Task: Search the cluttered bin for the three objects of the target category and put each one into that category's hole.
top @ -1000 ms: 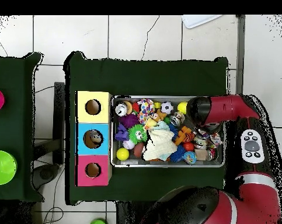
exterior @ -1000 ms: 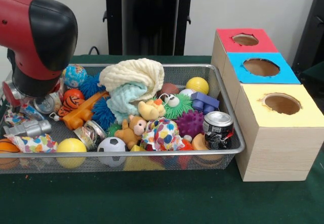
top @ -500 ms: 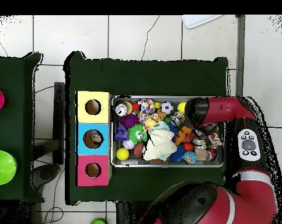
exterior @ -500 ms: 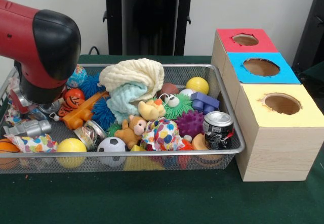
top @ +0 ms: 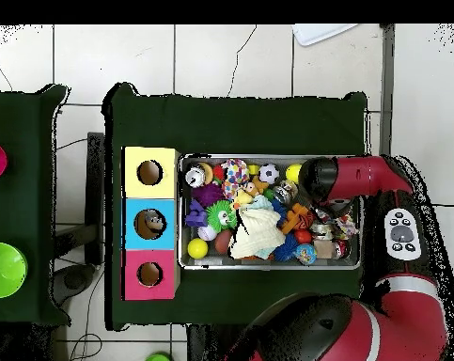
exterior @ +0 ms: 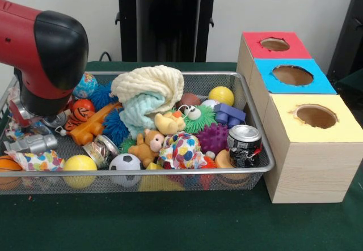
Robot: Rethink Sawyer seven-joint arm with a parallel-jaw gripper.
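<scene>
The red and black arm (exterior: pixel 42 47) hangs over the left end of the wire mesh bin (exterior: pixel 258 149), its bulky wrist hiding the gripper (exterior: pixel 22 115) from the front; from overhead the arm (top: pixel 348 179) also covers it, so whether the jaws are wide or closed cannot be told. The bin is packed. A cream and pale green cloth (exterior: pixel 148 92) is heaped at the middle, with an orange toy block (exterior: pixel 93 124) and a blue spiky ball (exterior: pixel 116 127) to its left. Nearer the front rim lie a yellow ball (exterior: pixel 79 164), a small soccer ball (exterior: pixel 125 162), a brown teddy bear (exterior: pixel 148 144) and a spotted cloth (exterior: pixel 182 150). Toward the right end are a purple spiky ball (exterior: pixel 214 137), a blue block (exterior: pixel 229 115), another yellow ball (exterior: pixel 221 95) and an upright drink can (exterior: pixel 244 144) in the near right corner. A crushed silver can (exterior: pixel 31 144) lies just below the arm. Right of the bin, touching it, stand three boxes with holes: yellow box (exterior: pixel 315 143) nearest, blue box (exterior: pixel 292 78) in the middle, red box (exterior: pixel 275 46) farthest. Overhead, something small sits inside the blue box's hole (top: pixel 151 223).
</scene>
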